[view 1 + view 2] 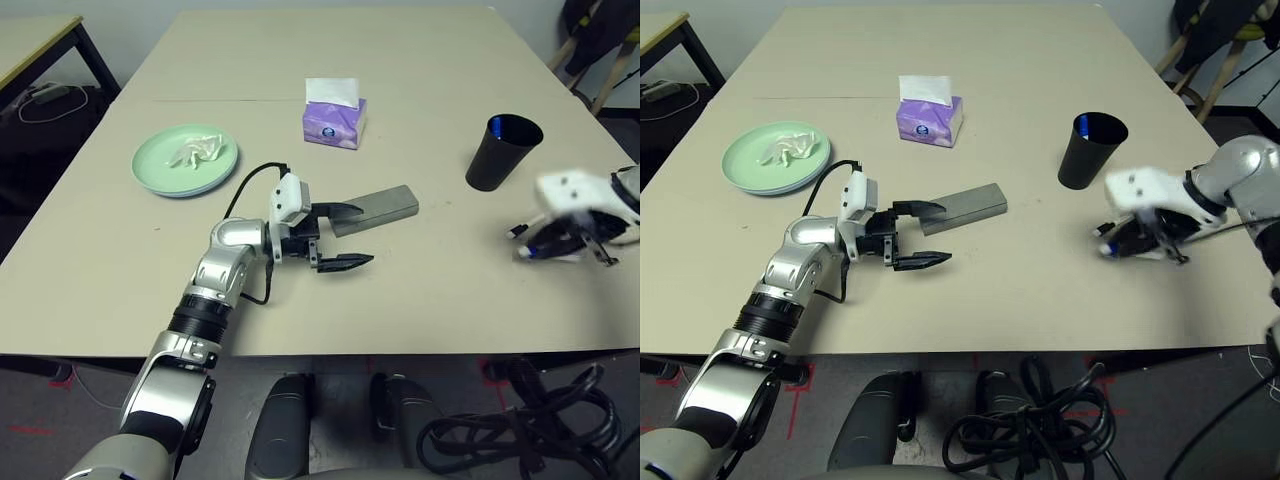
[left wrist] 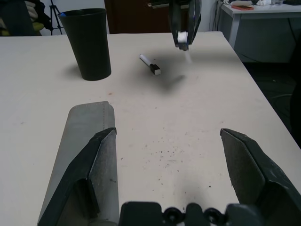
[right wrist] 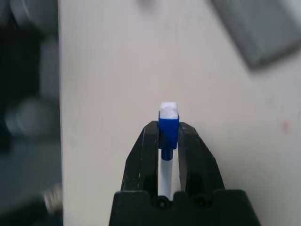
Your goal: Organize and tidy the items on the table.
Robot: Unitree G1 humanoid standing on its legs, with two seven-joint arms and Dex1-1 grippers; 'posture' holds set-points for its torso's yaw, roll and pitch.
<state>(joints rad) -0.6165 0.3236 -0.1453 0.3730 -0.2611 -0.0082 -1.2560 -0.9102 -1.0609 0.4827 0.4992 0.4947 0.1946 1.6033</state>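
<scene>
Blue-capped white pen [image 3: 168,132]: clamped between the black right claw's tips [image 3: 168,136], held above the beige tabletop [image 1: 420,300] near its front edge.

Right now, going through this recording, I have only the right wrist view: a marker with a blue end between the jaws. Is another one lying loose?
Observer: Yes, a white marker with a black end lies on the table.
Operator: Is the left gripper holding the grey case?
Observer: No, the left gripper's jaws stand wide open, one of them at the grey case, which is not clamped between them.
Operator: And is there a cup, upright or tipped?
Observer: A black cup stands upright on the table.
</scene>
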